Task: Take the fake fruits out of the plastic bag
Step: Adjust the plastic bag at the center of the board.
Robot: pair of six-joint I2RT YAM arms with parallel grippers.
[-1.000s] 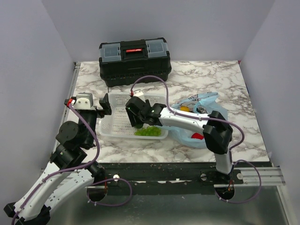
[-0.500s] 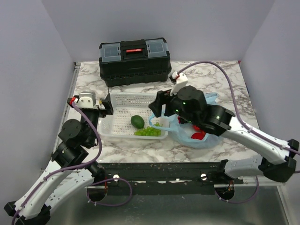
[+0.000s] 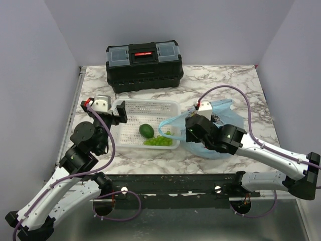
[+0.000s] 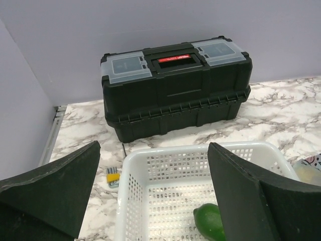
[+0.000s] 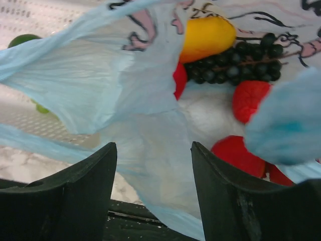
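Only the right wrist view sees into the plastic bag point(image 5: 125, 85). It shows an orange-yellow fruit point(image 5: 205, 35) with a dark grape bunch point(image 5: 235, 63) just below it. There's a red berry point(image 5: 251, 100) and more red pieces point(image 5: 235, 150) lower down, one half behind a fold of film. All of them lie inside the bag.

In the top view the right arm covers all that. The bag point(image 3: 230, 108) reads only as a blue heap on the marble surface point(image 3: 220, 80), right of the white mesh basket point(image 3: 150, 106). A handle loop lies over the basket's right end.

A dark green fruit point(image 3: 146, 131) sits in the basket, with a pale green grape cluster point(image 3: 160, 141) just beside it at the near wall. The left wrist view catches the green fruit but not the grapes.

A black toolbox point(image 3: 144, 65) stands at the far edge behind the basket, lid shut. A small yellow item point(image 4: 113, 176) lies on the surface left of the basket, seen only from the left wrist. Can't tell what it is.

The right gripper point(image 5: 153, 148) has its fingers spread wide, well above the bag mouth. Film shows in the gap and nothing is pinched. The arm comes in from the right with the wrist bent down at the bag.

The left gripper point(image 4: 153, 150) has its fingers wide apart and empty, at the basket's left end, aimed at the toolbox. Its elbow is raised.
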